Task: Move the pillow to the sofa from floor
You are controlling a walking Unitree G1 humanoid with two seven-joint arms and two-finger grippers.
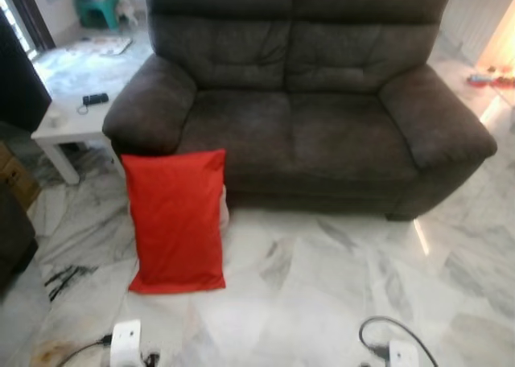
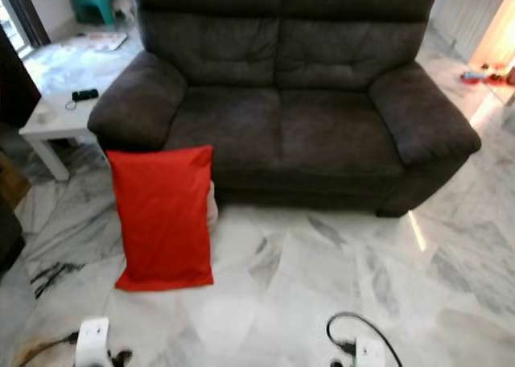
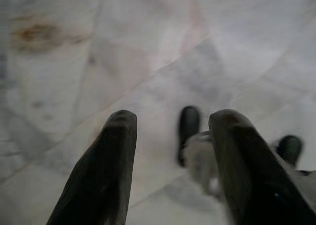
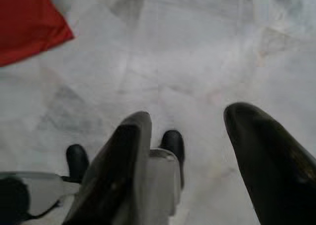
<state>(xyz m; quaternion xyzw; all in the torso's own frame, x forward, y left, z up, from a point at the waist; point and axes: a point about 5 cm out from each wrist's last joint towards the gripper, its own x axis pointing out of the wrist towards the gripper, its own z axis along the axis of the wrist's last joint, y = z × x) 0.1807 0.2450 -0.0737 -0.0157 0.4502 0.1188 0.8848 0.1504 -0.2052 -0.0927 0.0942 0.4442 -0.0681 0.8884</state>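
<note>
One red pillow (image 1: 175,222) stands on the marble floor (image 1: 322,294), leaning against one dark sofa (image 1: 306,101) below its arm at nine o'clock. Two grippers hang low over bare floor, the left gripper (image 3: 170,131) and right gripper (image 4: 195,131) both spread apart and holding nothing, the pillow well beyond them toward twelve o'clock.

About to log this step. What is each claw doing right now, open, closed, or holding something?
Left claw: open, holding nothing, above the marble floor.
Right claw: open, holding nothing, above the marble floor.
</note>
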